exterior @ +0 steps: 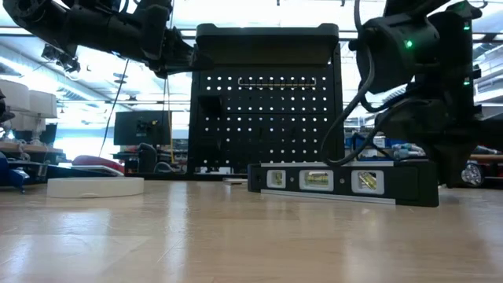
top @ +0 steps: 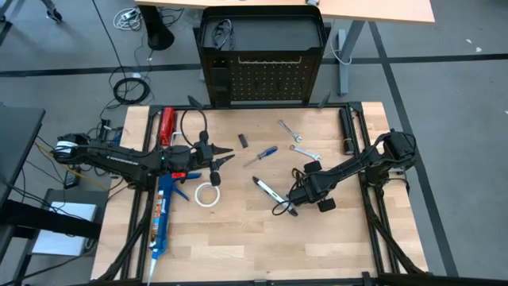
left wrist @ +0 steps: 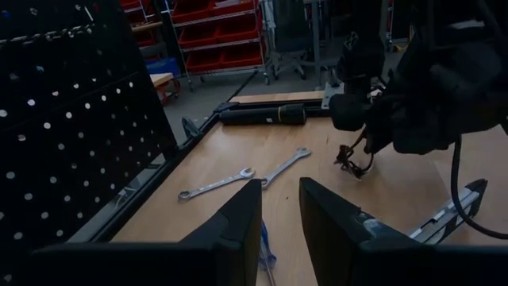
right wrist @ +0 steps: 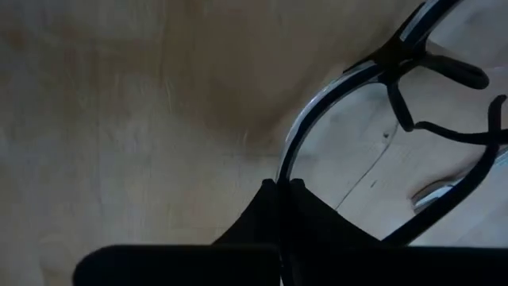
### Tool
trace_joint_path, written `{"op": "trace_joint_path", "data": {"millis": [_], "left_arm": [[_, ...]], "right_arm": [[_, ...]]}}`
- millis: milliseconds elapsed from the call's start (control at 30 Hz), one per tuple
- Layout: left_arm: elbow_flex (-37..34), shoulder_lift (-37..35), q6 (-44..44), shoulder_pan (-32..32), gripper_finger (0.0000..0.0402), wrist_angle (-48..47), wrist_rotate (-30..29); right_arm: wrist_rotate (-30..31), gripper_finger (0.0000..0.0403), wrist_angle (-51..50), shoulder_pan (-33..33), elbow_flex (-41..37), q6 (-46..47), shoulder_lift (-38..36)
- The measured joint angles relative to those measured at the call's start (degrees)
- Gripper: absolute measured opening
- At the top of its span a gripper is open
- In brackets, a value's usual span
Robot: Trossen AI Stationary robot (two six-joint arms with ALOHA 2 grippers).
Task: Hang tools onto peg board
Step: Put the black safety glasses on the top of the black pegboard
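The black peg board (top: 263, 75) stands upright at the table's far edge. One pair of black-framed safety glasses (top: 279, 209) lies on the table right of centre, and my right gripper (top: 292, 202) is shut on it. Two silver wrenches (top: 287, 129) (top: 305, 152), a blue-handled screwdriver (top: 260, 156), a white tape roll (top: 208, 195) and a black-and-white bar tool (top: 268, 190) lie flat on the wood. My left gripper (top: 222, 159) hovers open above the table left of centre, holding nothing. My right gripper pinches the rim of the glasses' frame (right wrist: 287, 171) between its two fingertips (right wrist: 305, 208). The fingers come steeply from above, pointing down. The glasses lie on the tabletop, their temples (right wrist: 444, 131) spread out beyond the fingers.
A long blue caulking gun (top: 161, 218) lies along the near left, and a red-handled tool (top: 167, 127) at the far left. A small dark piece (top: 244, 141) sits near the centre. Black rails (top: 347, 131) run along the table's sides. Bare wood lies toward the near edge.
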Motion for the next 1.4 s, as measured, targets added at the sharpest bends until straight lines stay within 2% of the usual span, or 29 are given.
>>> {"op": "trace_joint_path", "data": {"millis": [167,300,433,633,833,967,1067,1400], "left_arm": [[0.0,0.0,0.0,0.0,0.0092,0.0,0.0],[0.0,0.0,-0.6,0.0,0.0092,0.1,0.0],[0.0,0.0,-1.9,0.0,0.0092,0.1,1.3],[0.5,0.0,-4.9,0.0,0.0092,0.0,2.6],[1.5,0.0,-4.6,0.0,0.0092,0.0,3.5],[1.7,0.0,-3.6,0.0,0.0092,0.0,3.5],[1.7,0.0,-3.4,0.0,0.0092,-0.3,3.5],[1.7,0.0,-4.5,0.0,0.0092,-3.5,3.5]], "right_arm": [[0.1,0.0016,-0.7,-0.1,2.0,0.8,0.0],[-1.7,0.0015,-0.7,-1.0,4.3,2.6,-2.9],[-2.6,0.0015,-0.7,-2.9,7.0,5.6,-9.5],[4.5,0.0015,1.6,-7.9,10.8,6.6,-22.3],[6.5,0.0016,8.5,-14.8,13.9,-1.3,-29.5],[3.5,0.0016,19.3,-19.9,14.5,-9.0,-32.6],[-0.9,0.0016,25.9,-24.4,14.5,-13.2,-34.1],[-7.6,0.0018,37.5,-35.1,14.5,-22.1,-37.5]]}}
